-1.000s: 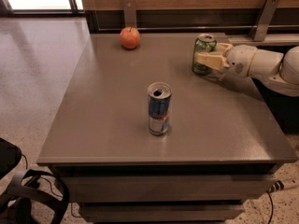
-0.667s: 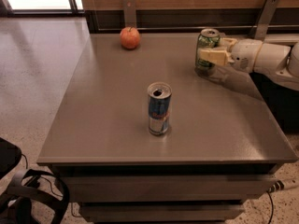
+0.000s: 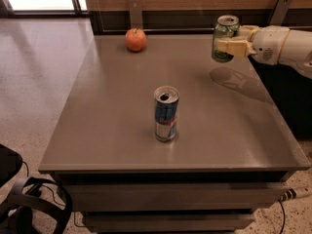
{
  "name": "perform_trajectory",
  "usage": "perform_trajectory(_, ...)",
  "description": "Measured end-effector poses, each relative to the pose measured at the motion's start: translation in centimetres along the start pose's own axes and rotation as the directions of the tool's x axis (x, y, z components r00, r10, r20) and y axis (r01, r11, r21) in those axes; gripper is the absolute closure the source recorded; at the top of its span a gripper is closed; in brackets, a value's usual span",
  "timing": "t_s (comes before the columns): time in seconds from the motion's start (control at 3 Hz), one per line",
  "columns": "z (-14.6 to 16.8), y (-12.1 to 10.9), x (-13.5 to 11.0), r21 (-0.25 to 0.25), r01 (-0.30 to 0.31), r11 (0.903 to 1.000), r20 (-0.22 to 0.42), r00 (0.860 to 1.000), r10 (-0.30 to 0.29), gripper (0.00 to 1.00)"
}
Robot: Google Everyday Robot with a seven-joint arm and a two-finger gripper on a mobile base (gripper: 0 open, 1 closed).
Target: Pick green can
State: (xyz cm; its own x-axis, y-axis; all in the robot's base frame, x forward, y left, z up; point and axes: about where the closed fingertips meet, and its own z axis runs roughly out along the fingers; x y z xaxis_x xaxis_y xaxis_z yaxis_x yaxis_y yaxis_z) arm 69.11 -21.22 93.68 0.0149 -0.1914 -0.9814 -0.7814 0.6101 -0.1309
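Held: green can [image 3: 223, 32] in gripper [image 3: 226, 42], off the table [image 3: 97, 130], over the far-right corner
Jaws closed on the can's sides around mid-height; one tan finger [image 3: 230, 47] crosses the front and hides part of the label, the other is mostly behind the can. Can upright, silver top visible, lettering too faint to read. Its base hangs above the surface with a shadow [image 3: 236, 77] on the table below it, no contact. Arm [image 3: 282, 45] comes in from the right and is cut off by the frame edge. Blue can [image 3: 166, 113] stands upright mid-table, well apart; apple [image 3: 136, 39] near the far edge, left of the green can. Black straps [image 3: 34, 206] lower left are cropped, can't tell what they belong to
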Motion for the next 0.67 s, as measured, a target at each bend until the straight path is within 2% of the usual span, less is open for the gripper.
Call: perform_trajectory(0.67, -1.4, -0.2, -4.9, 0.02, 0.104, 0.9943, 0.042, 0.994, -0.105, 1.0)
